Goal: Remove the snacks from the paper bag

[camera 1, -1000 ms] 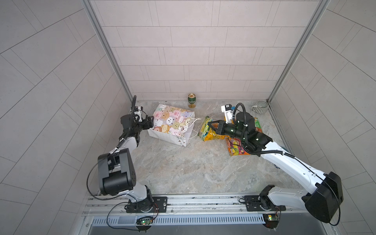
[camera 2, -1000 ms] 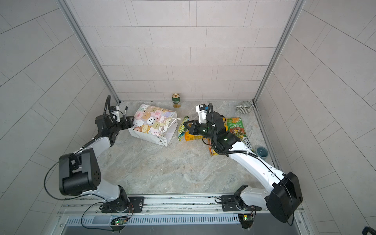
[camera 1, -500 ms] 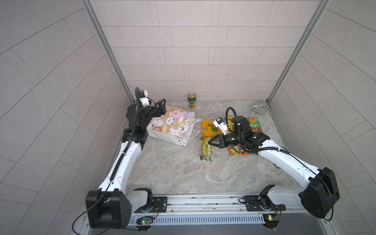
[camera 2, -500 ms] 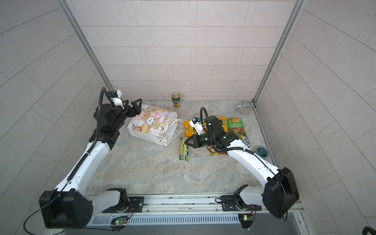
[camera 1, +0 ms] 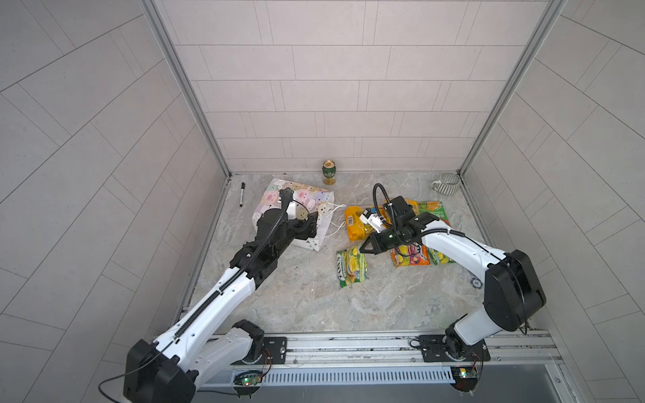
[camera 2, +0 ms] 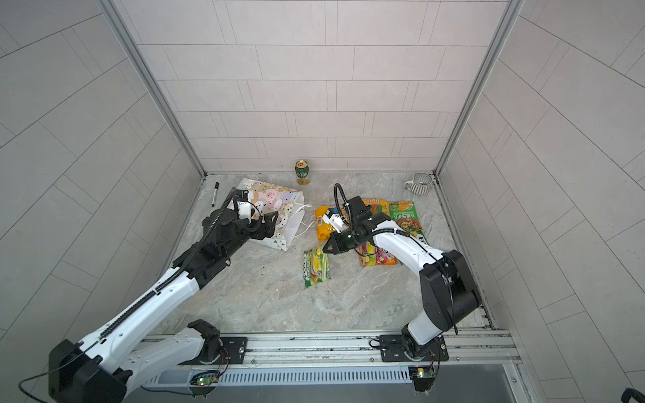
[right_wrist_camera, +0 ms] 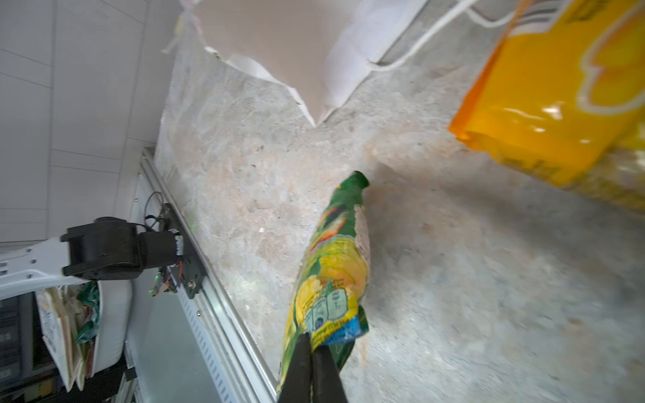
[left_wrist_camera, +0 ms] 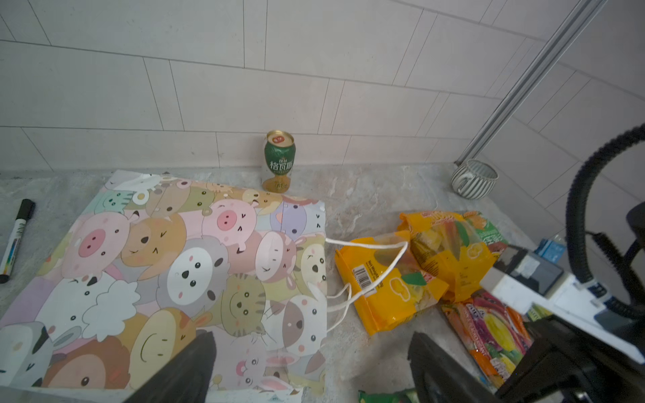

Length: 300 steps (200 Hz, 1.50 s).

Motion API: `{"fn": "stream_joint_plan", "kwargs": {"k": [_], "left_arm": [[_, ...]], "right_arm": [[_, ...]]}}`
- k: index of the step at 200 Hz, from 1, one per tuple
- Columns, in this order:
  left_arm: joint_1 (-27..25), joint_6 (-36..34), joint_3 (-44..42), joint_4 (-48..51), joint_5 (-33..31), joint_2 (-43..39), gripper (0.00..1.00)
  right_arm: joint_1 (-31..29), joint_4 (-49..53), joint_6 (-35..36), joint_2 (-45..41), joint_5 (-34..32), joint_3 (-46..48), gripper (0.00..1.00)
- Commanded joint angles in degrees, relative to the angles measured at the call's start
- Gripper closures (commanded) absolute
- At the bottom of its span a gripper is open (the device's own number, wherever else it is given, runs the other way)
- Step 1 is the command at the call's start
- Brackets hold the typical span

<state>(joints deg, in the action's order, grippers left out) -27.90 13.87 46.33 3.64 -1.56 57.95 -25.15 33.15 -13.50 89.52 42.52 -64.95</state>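
The paper bag [camera 1: 314, 199] [camera 2: 277, 199] [left_wrist_camera: 174, 261] lies flat at the back left, its mouth and cord handles toward the middle. My left gripper [camera 1: 307, 223] [camera 2: 269, 223] [left_wrist_camera: 310, 366] hovers open over the bag's mouth end, holding nothing. My right gripper [camera 1: 364, 248] [camera 2: 328, 248] [right_wrist_camera: 312, 349] is shut on one end of a green snack packet [camera 1: 351, 267] [camera 2: 316, 267] [right_wrist_camera: 331, 272] that stretches toward the front over the floor. Yellow snacks [camera 1: 356, 223] [left_wrist_camera: 394, 286], a red-pink one [camera 1: 410, 256] [left_wrist_camera: 495, 331] and another green one [camera 1: 432, 209] lie outside the bag, right of it.
A green-and-gold can [camera 1: 329, 171] [left_wrist_camera: 279, 160] stands at the back wall. A striped mug [camera 1: 446, 183] [left_wrist_camera: 474, 178] sits in the back right corner. A marker [camera 1: 241, 193] [left_wrist_camera: 14, 240] lies by the left wall. Walls close three sides; a rail runs along the front.
My left arm swung from behind the bag's left end over to its mouth end. My right gripper carried the green packet from the bag's mouth toward the front.
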Motion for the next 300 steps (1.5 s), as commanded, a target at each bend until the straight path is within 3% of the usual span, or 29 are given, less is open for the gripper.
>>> {"fn": "stream_joint_plan", "kwargs": {"k": [1, 56, 93, 174, 186, 209, 241, 300], "left_arm": [[-1.8, -2.4, 0.2, 2.8, -3.0, -0.6, 0.09], [-3.2, -4.0, -0.2, 2.8, -3.1, 1.2, 0.09], [-5.7, -6.5, 0.9, 4.0, -7.1, 2.0, 0.09], [-9.5, -10.4, 6.2, 8.2, -12.3, 7.8, 0.07], [-9.6, -10.7, 6.2, 7.2, -12.4, 8.3, 0.07], [-10.2, -12.0, 6.7, 5.7, -12.8, 9.2, 0.07], [-10.5, -12.8, 12.6, 11.0, -14.5, 13.8, 0.03], [-11.8, -18.1, 24.9, 16.8, -12.6, 24.4, 0.01]], "right_arm": [[1.5, 8.7, 7.1, 1.1, -7.3, -3.1, 0.99], [1.8, 15.5, 8.1, 7.3, -21.9, -8.6, 0.96], [2.2, 14.6, 5.5, 8.7, -29.2, -8.8, 0.96], [3.4, 7.9, -2.3, 7.7, -31.1, -4.0, 0.92], [3.3, 7.2, -2.8, 7.9, -30.8, -3.7, 0.85], [3.4, 5.7, -3.7, 7.1, -31.9, -3.3, 0.83], [3.5, 6.2, -5.6, 5.0, -33.9, -4.0, 0.62], [3.5, -3.6, -10.4, -12.1, -39.1, 2.5, 0.45]]}}
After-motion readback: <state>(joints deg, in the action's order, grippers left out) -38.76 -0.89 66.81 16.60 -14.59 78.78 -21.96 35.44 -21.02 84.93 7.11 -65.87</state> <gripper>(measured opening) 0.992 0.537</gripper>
